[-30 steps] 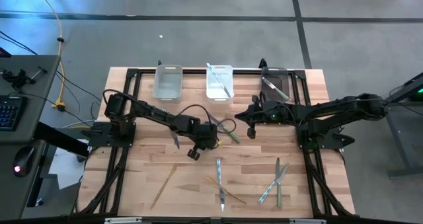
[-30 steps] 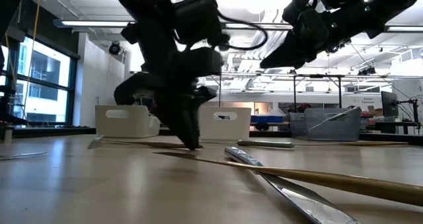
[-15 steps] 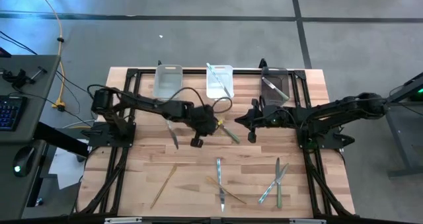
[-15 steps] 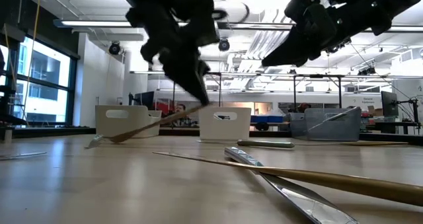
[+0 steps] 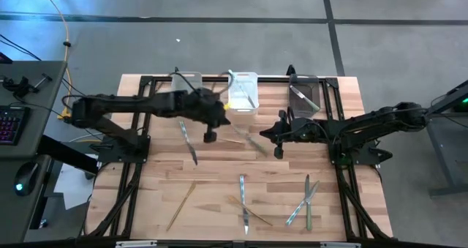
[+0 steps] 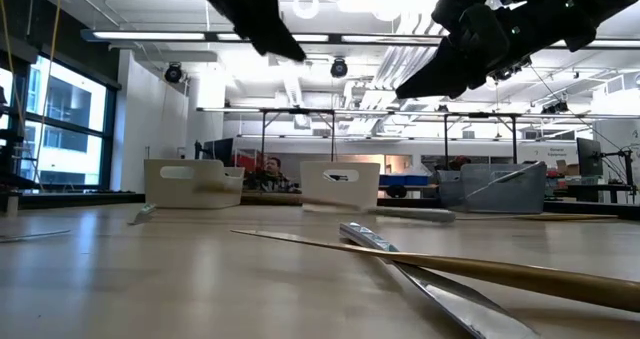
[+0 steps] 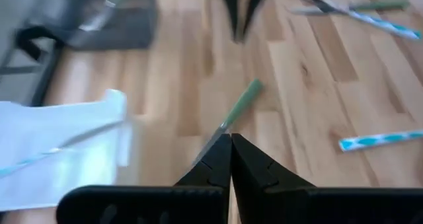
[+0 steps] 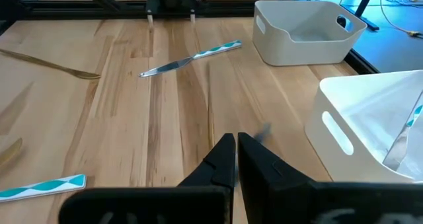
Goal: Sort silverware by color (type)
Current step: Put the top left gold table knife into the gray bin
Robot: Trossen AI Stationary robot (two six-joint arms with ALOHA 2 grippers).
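Note:
My left gripper [image 5: 224, 121] [image 6: 297, 53] [image 7: 230, 143] is shut with nothing in it, high above the table in front of the white bins. A gold piece of silverware [image 5: 234, 140] [image 6: 250, 193] shows low over the table below it, blurred and apart from the fingers. A green-handled knife [image 5: 253, 147] [image 7: 239, 106] lies flat just beyond. My right gripper [image 5: 265, 133] [image 8: 234, 145] hovers shut to the knife's right, holding nothing. The middle white bin [image 5: 243, 92] holds a teal-silver piece, and the dark bin [image 5: 306, 94] holds a green-handled knife.
A third white bin [image 5: 186, 91] stands at the far left, partly under my left arm. A teal-silver knife [image 5: 187, 142] [image 8: 192, 57] lies left of centre. Several more pieces lie near the front edge: a gold one [image 5: 180, 204], crossed ones [image 5: 245, 204] and a cluster [image 5: 303, 200].
My left gripper has risen from the table and swung toward the far edge, tipping from steeply down to a shallower slant. Half a second ago a gold piece hung slanting from its fingers. Now that piece is out of them, low over the table.

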